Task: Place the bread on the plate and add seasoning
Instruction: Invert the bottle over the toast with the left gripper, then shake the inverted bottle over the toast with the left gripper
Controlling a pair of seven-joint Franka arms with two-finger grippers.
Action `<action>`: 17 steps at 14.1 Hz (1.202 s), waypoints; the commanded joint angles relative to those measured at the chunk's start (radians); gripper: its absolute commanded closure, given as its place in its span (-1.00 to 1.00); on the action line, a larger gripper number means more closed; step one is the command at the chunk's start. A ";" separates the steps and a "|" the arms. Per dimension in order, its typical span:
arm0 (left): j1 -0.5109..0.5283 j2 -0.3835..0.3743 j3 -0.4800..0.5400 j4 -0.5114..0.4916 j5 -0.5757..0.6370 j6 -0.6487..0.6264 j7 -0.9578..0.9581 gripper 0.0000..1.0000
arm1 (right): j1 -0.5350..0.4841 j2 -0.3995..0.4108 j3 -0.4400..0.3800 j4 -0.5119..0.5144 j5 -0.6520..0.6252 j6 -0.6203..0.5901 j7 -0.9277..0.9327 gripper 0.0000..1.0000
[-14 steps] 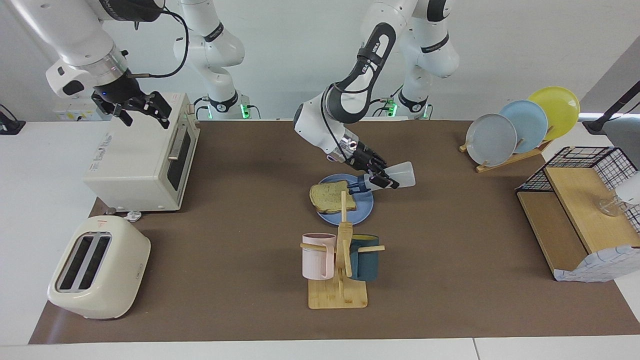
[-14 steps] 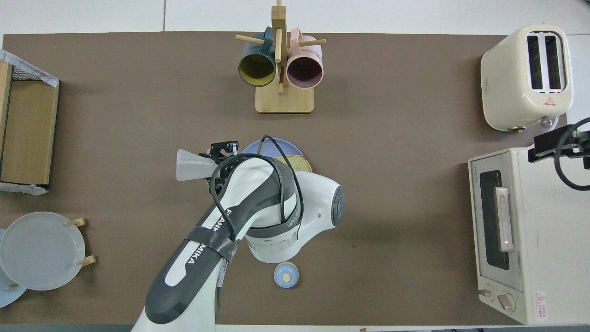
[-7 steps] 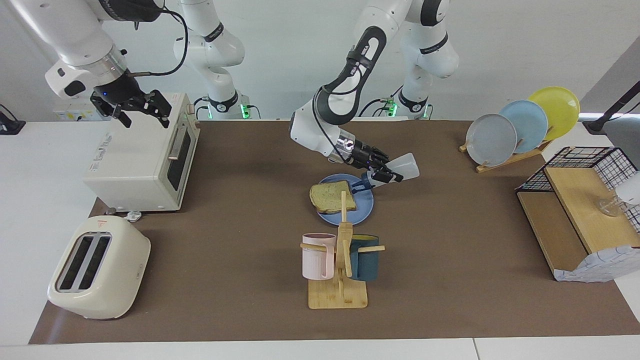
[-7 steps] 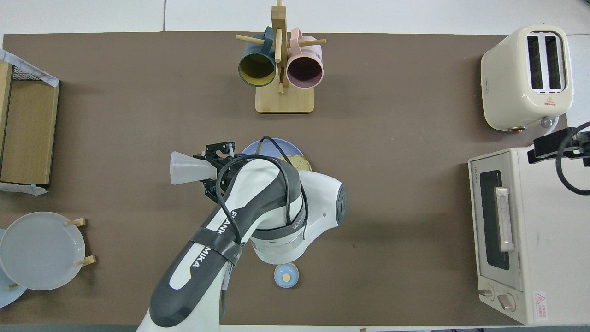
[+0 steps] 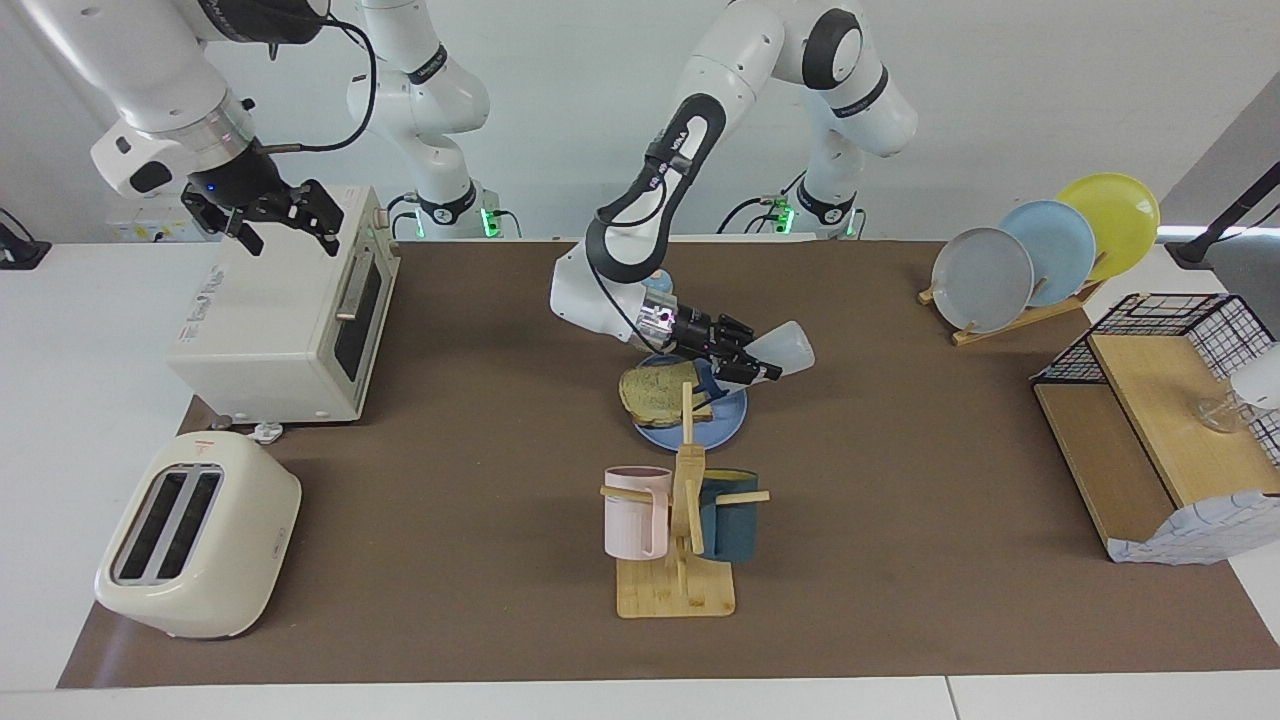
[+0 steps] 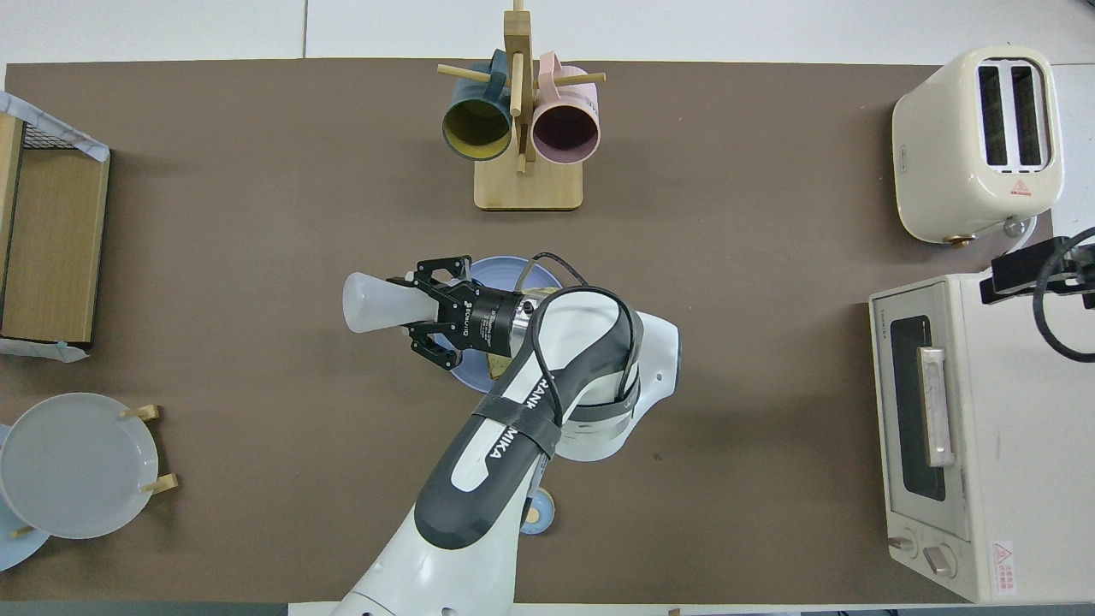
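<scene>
- Facing view: the left claw [image 5: 745,362] is clamped on the seasoning bottle [image 5: 780,350], which lies tilted with its dark cap down over the blue plate [image 5: 725,425], at about 2 o'clock from the bread [image 5: 655,392].
- The bread lies on the plate, just at 12 o'clock from the mug rack [image 5: 680,540].
- The right claw [image 5: 285,215] hangs open and empty over the toaster oven [image 5: 280,310], waiting.
- Overhead view: the left claw [image 6: 432,312] holds the bottle [image 6: 376,302] by its neck, the bottle's base pointing to 9 o'clock past the plate [image 6: 496,269] rim.
- The bread is mostly hidden under the arm.
- Only part of the right claw [image 6: 1026,265] shows, at the toaster oven [image 6: 967,436].
</scene>
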 commanded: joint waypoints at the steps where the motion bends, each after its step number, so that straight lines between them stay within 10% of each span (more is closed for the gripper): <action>1: 0.022 0.007 0.009 0.016 0.050 -0.016 0.004 1.00 | -0.008 -0.003 0.004 -0.004 -0.006 0.004 -0.028 -1.00; 17: -0.094 -0.025 0.006 -0.053 0.173 -0.113 0.007 1.00 | -0.008 -0.003 0.004 -0.004 -0.006 0.004 -0.028 -1.00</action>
